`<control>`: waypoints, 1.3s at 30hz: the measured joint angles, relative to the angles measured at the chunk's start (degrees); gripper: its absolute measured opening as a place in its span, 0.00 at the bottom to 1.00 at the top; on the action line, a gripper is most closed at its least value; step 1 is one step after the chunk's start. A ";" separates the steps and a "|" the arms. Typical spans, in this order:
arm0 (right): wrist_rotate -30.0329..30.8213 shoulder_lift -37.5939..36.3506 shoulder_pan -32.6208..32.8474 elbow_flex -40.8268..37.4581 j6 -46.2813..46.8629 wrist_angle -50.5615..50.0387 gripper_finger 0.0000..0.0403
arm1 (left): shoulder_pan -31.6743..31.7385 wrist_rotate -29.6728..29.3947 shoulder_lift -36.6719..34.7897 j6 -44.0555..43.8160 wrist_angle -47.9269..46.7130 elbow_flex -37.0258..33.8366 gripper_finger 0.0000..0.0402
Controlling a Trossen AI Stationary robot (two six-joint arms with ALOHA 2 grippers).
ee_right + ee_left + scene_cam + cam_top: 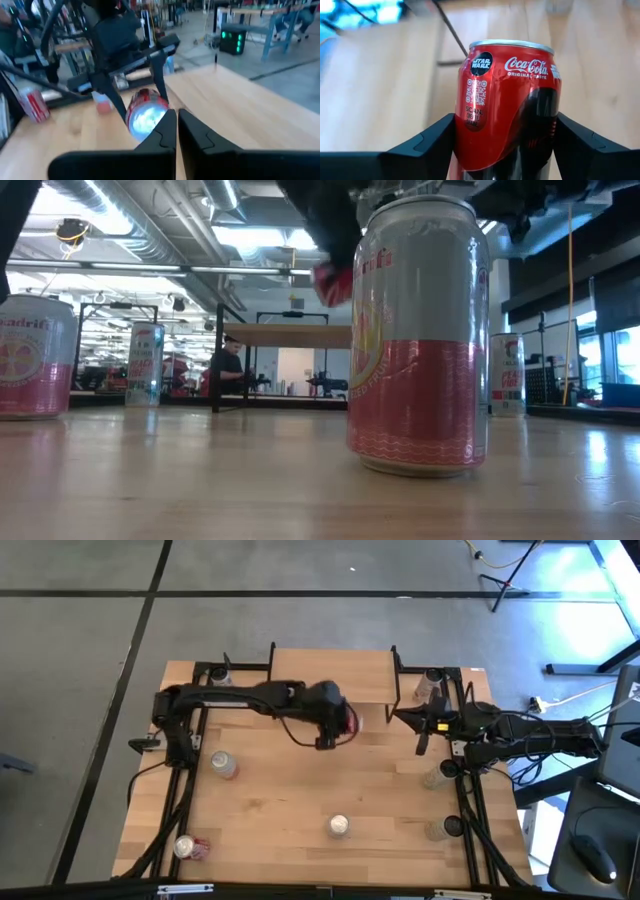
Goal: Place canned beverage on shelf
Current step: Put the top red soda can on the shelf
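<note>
a wooden worktop (300, 810) seen from above, with two dark robot arms reaching in from either side. nearest the front edge, a pink and silver can (190, 847) stands upright at the left corner, and a second pink and silver can (339, 827) stands upright near the middle; in the low view this can (418, 335) fills the foreground. a little farther in, on the left side, another pink can (223, 764) rests on the worktop. at the right edge two pale cans (433, 777) stand near the arm's frame. past the middle of the worktop, the left hand (340, 725) holds a red coca-cola can (348, 720), its two fingers pinching the can's sides; the left wrist view shows the can (507, 102) upright between the dark fingers (432, 140), lifted above the wood. the can hangs just in front of the shelf (332, 675), not on it. to the right, the right hand (408, 718) waits above the worktop beside the shelf's right end, its fingers pressed together and holding nothing. the shelf, a low riser with a light wooden top and thin black legs, stands at the far edge of the worktop, and its top is bare.
</note>
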 joint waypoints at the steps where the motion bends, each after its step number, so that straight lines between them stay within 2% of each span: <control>1: -0.01 -0.01 0.00 0.00 0.00 1.11 0.02 | 0.03 0.10 -0.96 -1.20 0.39 0.02 0.62; 5: 0.00 0.40 0.00 0.00 -0.51 4.84 0.02 | 0.90 0.56 -4.55 -5.26 2.05 -0.12 0.62; 9: -0.01 1.93 -0.02 0.00 -1.47 8.34 0.02 | 2.93 5.31 -9.45 -8.67 6.61 -0.50 0.62; 13: -0.07 4.10 -0.75 1.18 -1.46 10.22 0.02 | 4.61 8.92 -14.07 -9.40 13.42 -5.83 0.62; 17: -0.52 8.22 -3.19 5.63 -1.03 9.74 0.02 | 7.40 14.81 -19.10 -12.36 24.99 -15.02 0.62; 22: -0.60 14.47 -6.77 14.39 -0.77 2.31 0.02 | 11.84 24.75 -22.75 -21.09 45.60 -26.37 0.62; 26: -1.09 19.14 -8.67 20.80 0.32 -0.64 0.03 | 14.26 32.46 -22.76 -27.27 56.05 -30.50 0.62; 30: -7.55 23.00 -11.03 27.20 2.59 -0.26 0.15 | 15.84 36.58 -22.85 -28.78 58.85 -31.10 0.62; 35: -14.59 28.76 -13.14 34.49 6.81 0.30 0.45 | 17.13 39.99 -22.85 -30.26 62.10 -31.18 0.62; 39: -15.71 33.92 -13.05 39.09 6.57 0.26 0.65 | 17.84 40.47 -22.83 -30.24 62.17 -31.17 0.62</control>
